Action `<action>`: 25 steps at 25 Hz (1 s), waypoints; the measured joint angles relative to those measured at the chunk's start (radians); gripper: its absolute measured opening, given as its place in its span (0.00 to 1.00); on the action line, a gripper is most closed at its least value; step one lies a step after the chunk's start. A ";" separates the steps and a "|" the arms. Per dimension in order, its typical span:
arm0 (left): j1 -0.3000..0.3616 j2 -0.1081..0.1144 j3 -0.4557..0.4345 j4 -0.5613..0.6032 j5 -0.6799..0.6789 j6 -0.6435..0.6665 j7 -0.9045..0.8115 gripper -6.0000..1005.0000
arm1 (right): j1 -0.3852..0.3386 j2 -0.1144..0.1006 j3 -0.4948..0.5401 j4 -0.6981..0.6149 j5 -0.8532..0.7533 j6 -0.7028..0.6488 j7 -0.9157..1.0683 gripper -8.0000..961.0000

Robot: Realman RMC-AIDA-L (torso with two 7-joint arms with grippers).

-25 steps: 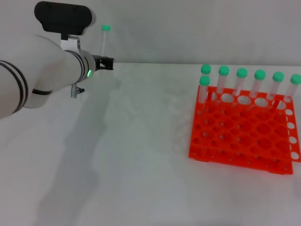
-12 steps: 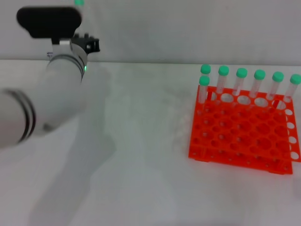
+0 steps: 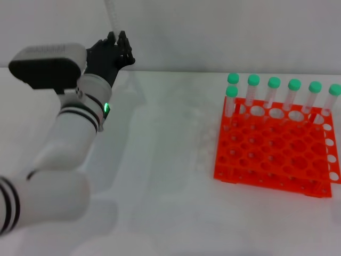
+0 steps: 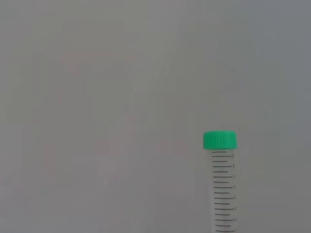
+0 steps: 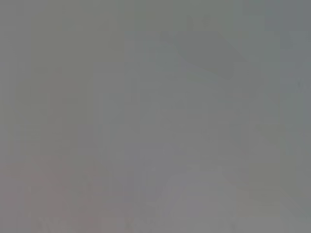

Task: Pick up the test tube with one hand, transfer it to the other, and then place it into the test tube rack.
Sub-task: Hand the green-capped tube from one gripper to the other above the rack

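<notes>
My left gripper [image 3: 118,45] is raised at the far left of the table, shut on the clear test tube [image 3: 111,16], which stands upright and runs out of the top of the head view. The left wrist view shows the tube [image 4: 223,194] with its green cap [image 4: 220,140] against a plain grey wall. The orange-red test tube rack [image 3: 274,149] stands at the right, far from the gripper. Several green-capped tubes [image 3: 273,92] stand along its back rows. My right gripper is out of view; its wrist view shows only plain grey.
The white table [image 3: 160,176] stretches between the left arm and the rack. A pale wall [image 3: 213,32] rises behind the table's far edge. The rack reaches the head view's right border.
My left arm has swung: the forearm dropped low at the left and the gripper now points up and sits higher. The held tube rose so its cap left the head view.
</notes>
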 joint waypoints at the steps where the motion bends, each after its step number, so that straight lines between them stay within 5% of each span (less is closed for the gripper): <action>1: 0.020 0.000 0.000 0.024 0.016 -0.038 0.008 0.18 | 0.000 0.000 0.000 0.000 0.000 0.000 0.000 0.86; 7: 0.166 0.000 -0.001 0.166 0.193 -0.266 0.040 0.18 | 0.001 0.000 0.000 -0.002 0.000 0.000 0.000 0.86; 14: 0.291 -0.003 0.002 0.282 0.385 -0.306 0.062 0.18 | -0.008 -0.005 -0.019 -0.015 0.000 0.037 0.074 0.86; 21: 0.354 -0.005 0.039 0.354 0.496 -0.274 0.072 0.18 | -0.072 -0.020 -0.288 -0.205 -0.002 0.076 0.300 0.86; 25: 0.355 -0.005 0.064 0.361 0.616 -0.253 0.076 0.18 | -0.098 -0.052 -0.421 -0.284 -0.002 0.128 0.399 0.86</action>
